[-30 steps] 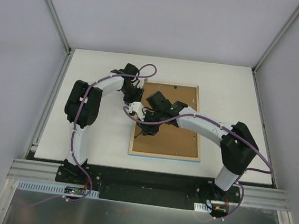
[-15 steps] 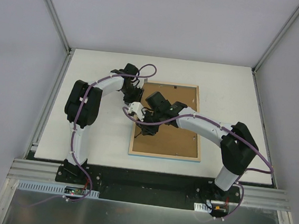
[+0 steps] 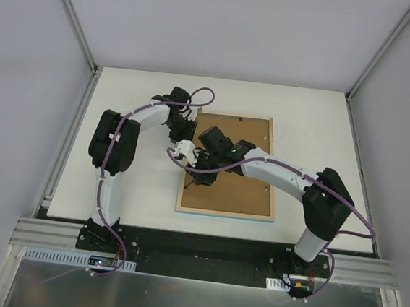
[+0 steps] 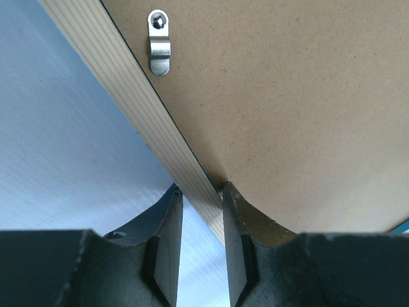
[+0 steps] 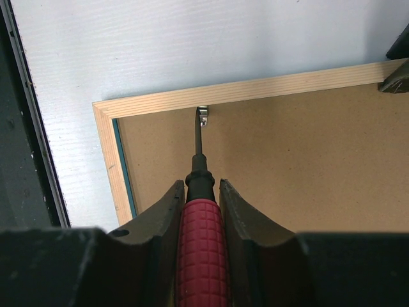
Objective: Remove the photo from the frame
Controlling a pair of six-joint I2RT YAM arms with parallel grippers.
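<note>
Picture frame (image 3: 225, 213), a thin rectangle with pale wood rails, lies face down near the middle of the white desk (image 3: 303, 112). Its plain brown fibreboard backing (image 3: 237, 193) faces up and hides the photo, so nothing of the print can be seen. The left gripper (image 4: 201, 192) has its fingers closed across the frame's left rail, one outside the wood and one on the board side. This hold looks meant to keep the frame from sliding, so it should stay firm and low. The right gripper (image 5: 201, 192) has its fingers clamped on a red-handled screwdriver (image 5: 203, 256), whose dark blade reaches to a small silver metal clip (image 5: 204, 115) at the rail. The step in hand seems to be turning that clip out of the rail; the blade is best kept shallow and pushed sideways, not down, to spare the soft backing. Another clip (image 4: 159, 41) sits on the board nearby. A sliver of turquoise shows along the frame's inner lip.
</note>
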